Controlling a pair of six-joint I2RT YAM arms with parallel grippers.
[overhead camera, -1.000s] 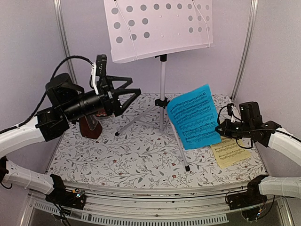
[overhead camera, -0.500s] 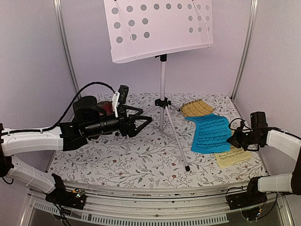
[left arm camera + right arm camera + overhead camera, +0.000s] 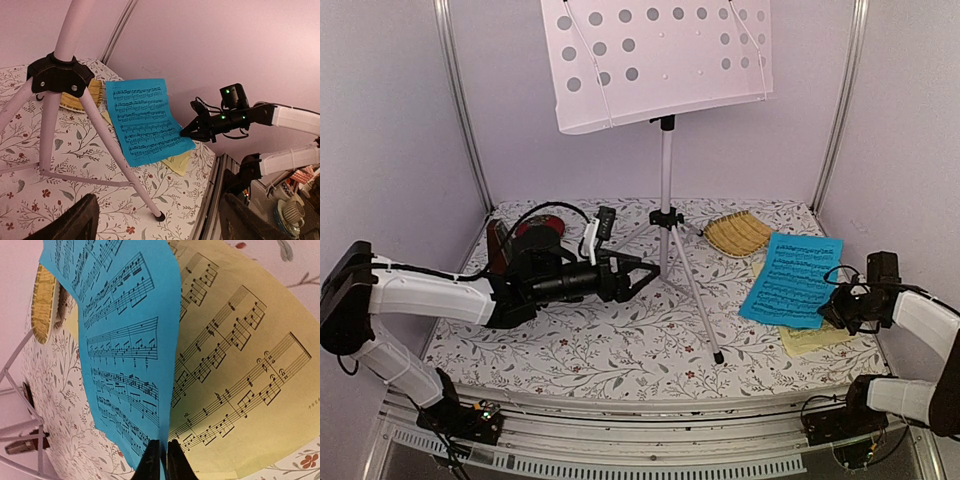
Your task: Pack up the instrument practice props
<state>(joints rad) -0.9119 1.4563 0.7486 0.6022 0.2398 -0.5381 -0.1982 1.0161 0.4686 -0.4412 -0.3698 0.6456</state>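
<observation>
At the right of the floral-print desk (image 3: 620,340), keeps the near edge of the blue music sheet (image 3: 792,280) between the right fingers (image 3: 152,465), now easing open on thin matte paper printed with black staves. Holds that sheet aslant over the pale-yellow sheet (image 3: 815,342), partly covered beneath it. Keeps the left fingers (image 3: 75,225) spread wide, gripping nothing, raised near the music stand (image 3: 665,180): slim silver pole, black hub, three splayed legs, pale panel punched with round holes. Shows the dark red-brown metronome (image 3: 498,243) at rear left, half hidden by the left arm, and a flat woven tray (image 3: 740,233) behind the sheets.
</observation>
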